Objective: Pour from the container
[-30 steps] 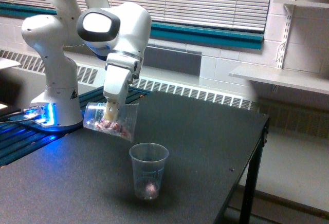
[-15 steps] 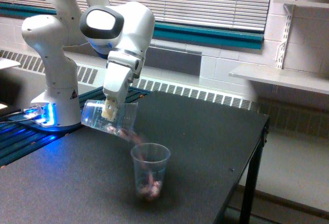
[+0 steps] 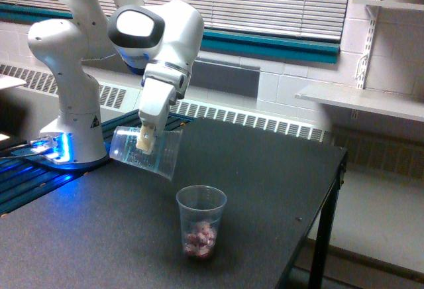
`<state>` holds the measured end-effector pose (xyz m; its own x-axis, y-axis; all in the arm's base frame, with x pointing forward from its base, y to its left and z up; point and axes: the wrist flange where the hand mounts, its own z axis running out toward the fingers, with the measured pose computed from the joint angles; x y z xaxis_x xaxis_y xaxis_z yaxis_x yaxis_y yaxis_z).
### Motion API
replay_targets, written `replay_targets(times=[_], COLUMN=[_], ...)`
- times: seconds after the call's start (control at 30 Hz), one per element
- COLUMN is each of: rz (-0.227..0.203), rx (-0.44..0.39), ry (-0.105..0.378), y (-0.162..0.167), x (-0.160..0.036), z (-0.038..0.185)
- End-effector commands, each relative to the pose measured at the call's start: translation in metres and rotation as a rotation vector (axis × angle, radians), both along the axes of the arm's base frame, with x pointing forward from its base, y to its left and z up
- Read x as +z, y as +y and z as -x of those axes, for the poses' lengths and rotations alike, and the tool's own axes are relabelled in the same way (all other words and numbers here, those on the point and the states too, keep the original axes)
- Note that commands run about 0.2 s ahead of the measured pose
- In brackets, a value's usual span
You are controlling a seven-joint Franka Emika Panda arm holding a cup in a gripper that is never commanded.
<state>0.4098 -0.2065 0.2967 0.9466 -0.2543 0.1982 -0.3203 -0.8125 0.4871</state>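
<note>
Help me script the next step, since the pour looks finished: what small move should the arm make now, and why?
Probably rotate the wrist to bring the held cup upright. It lies tipped on its side in the gripper with its mouth toward the exterior view's right, and looks empty, while the pinkish pieces sit in the standing cup on the table.

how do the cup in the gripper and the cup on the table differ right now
The held cup is tipped on its side, mouth angled down toward the exterior view's right; the standing cup sits upright on the black table. The held cup looks empty, while the standing cup has small pinkish pieces at its bottom. The gripper clamps the held cup; nothing touches the standing cup. Both are clear, tapered plastic cups.
</note>
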Motion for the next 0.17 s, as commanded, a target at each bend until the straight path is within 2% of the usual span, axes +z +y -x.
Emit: replay_targets(times=[0.03,0.17], rz=[-0.005,-0.016], rx=[0.003,-0.001], ry=[-0.016,-0.025], y=[0.0076,0.0107], x=[0.0034,0.001], z=[-0.0041,-0.0033])
